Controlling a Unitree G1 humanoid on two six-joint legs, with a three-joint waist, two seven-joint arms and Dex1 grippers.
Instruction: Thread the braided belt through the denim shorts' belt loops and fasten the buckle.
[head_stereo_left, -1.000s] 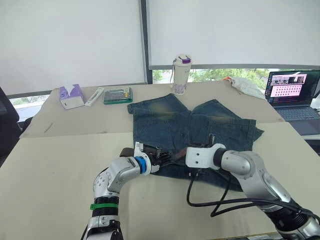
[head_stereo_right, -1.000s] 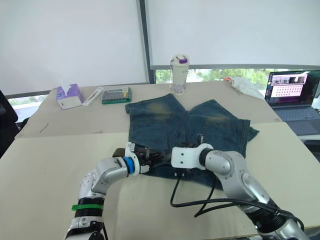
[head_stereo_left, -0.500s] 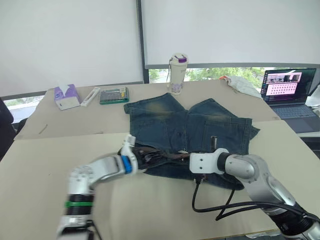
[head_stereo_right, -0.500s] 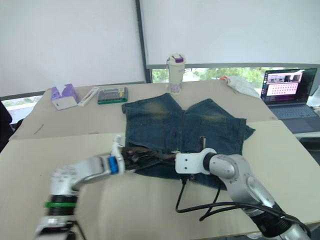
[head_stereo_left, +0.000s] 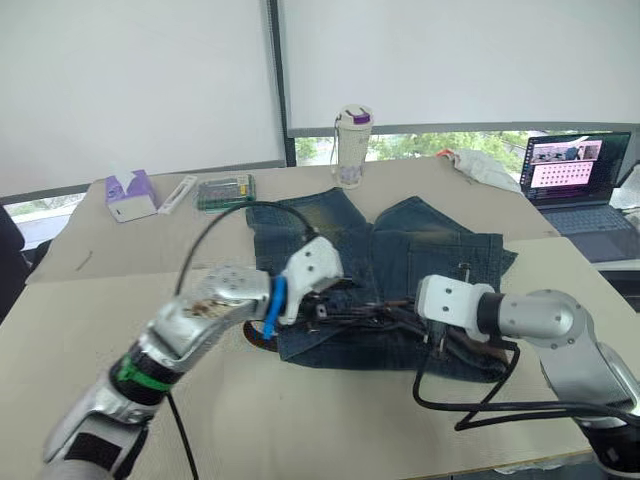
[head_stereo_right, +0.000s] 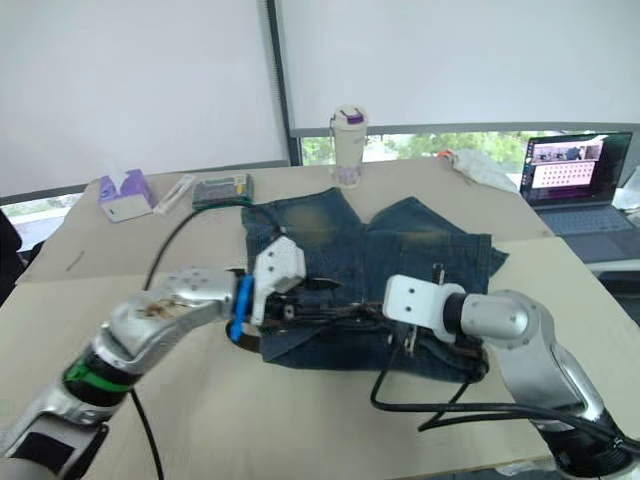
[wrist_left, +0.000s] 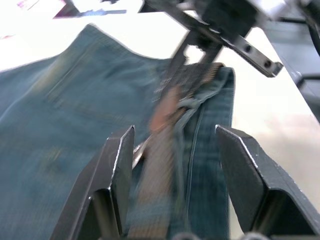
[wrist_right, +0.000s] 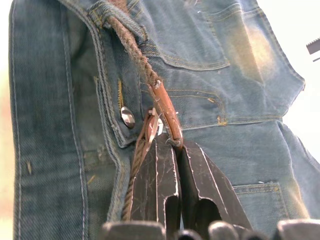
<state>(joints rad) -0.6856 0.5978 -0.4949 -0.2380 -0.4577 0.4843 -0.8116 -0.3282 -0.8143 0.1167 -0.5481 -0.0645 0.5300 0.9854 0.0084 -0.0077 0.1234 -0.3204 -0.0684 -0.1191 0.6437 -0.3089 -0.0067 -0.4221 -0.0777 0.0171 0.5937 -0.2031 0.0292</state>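
while right hand (wrist_right: 167, 145) clamps braided belt (wrist_right: 145, 75), left hand (wrist_left: 172, 165) (open) swung over denim shorts (head_stereo_left: 400, 250).

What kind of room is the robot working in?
Probably an office or lab: an open laptop sits on a side desk, a tissue box and a green-edged case lie on the big table, and roller blinds cover the windows.

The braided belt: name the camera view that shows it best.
The right wrist view: the braided belt runs along the denim shorts waistband, plaits distinct, into the shut right gripper. The left wrist view shows it blurred between the open left gripper fingers. The eye views show a thin dark line between the two grippers.
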